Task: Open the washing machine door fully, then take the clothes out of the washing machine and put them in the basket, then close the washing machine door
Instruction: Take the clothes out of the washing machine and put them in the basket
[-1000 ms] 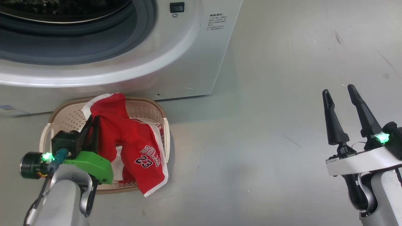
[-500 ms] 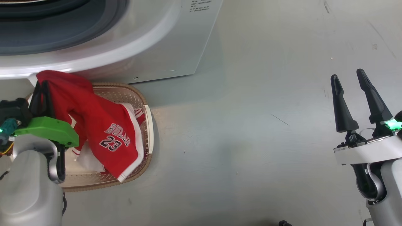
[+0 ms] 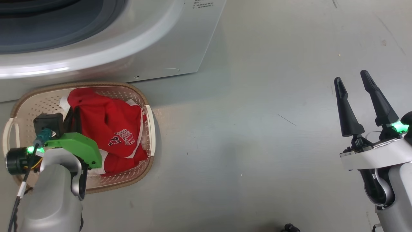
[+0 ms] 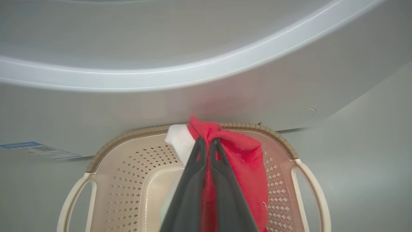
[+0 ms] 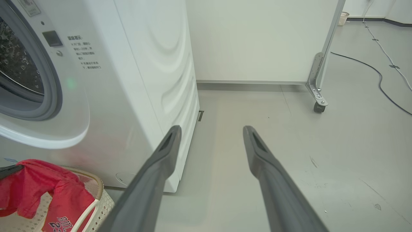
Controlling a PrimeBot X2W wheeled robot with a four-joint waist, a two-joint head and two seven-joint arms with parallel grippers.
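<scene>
The clothes [image 3: 109, 129]: a red heap with white trim, lying in the right half of the basket at the foot of the washer. The "BULLS" lettering faces up and the number under it is partly folded away.
Left gripper [image 3: 73, 111]: low over the basket, its two dark fingers pressed together on a fold of the red cloth at the top of the heap. A bit of white cloth sits beside the tips.
The basket [image 3: 150, 129]: cream and perforated with a brown rim, standing on the floor just in front of the washer. The pale bottom of its left half shows.
Right gripper [image 3: 351, 75]: off to the right, well apart from the basket, with its fingers spread wide and nothing between them.
Floor [image 3: 257, 129]: grey, with a few scuffs.
The washing machine [image 3: 167, 38]: big and white, with a blue label [image 4: 35, 149] low on its front. Its round mouth stands uncovered, with a grey gasket [image 5: 48, 80] around the steel drum [image 5: 16, 64].
Far side: a white panel on a caster [image 5: 318, 108], and a dark cable [image 5: 379, 74] trailing over the floor.
</scene>
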